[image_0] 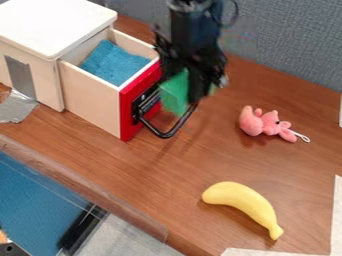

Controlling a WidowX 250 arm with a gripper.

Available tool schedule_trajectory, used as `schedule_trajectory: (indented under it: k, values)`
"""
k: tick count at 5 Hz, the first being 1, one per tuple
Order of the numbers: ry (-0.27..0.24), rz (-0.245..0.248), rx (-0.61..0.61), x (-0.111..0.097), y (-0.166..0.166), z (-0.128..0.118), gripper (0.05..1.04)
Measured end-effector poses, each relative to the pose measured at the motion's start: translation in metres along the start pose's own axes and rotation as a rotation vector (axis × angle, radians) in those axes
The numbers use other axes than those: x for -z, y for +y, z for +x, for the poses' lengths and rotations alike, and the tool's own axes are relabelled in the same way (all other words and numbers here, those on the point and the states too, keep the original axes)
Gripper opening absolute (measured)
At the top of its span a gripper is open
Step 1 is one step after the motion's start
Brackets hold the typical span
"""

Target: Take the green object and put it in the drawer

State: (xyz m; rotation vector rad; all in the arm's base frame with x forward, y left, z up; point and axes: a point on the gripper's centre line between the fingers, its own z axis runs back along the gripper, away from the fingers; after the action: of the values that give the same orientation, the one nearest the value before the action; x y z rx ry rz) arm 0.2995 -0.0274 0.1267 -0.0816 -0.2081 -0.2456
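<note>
Drawer (93, 102): pulled out from the white cabinet (53, 25), blue cloth (115, 62) inside, ready to receive. Green object (175, 95): outside the drawer, at its red front, beside the black handle (167, 135). Pincer (188, 94): judged closed on the green object, one finger across its near side. Grasp assessed as done; the carry over the front edge, lowering and release are outstanding. Clearance: tight at the red front and handle; a lift above the rim is advised. Pink toy (264, 122) and banana (244, 197) lie well apart on the worktop (160, 175), off that route.
</note>
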Motion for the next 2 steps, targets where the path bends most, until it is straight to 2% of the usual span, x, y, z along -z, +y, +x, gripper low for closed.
schedule_trajectory:
  k: [1, 2]
  values:
    - [-0.028, 0.032, -0.069, -0.027, 0.021, -0.003, 0.578]
    - [-0.024, 0.059, -0.131, -0.034, 0.047, -0.011, 0.578]
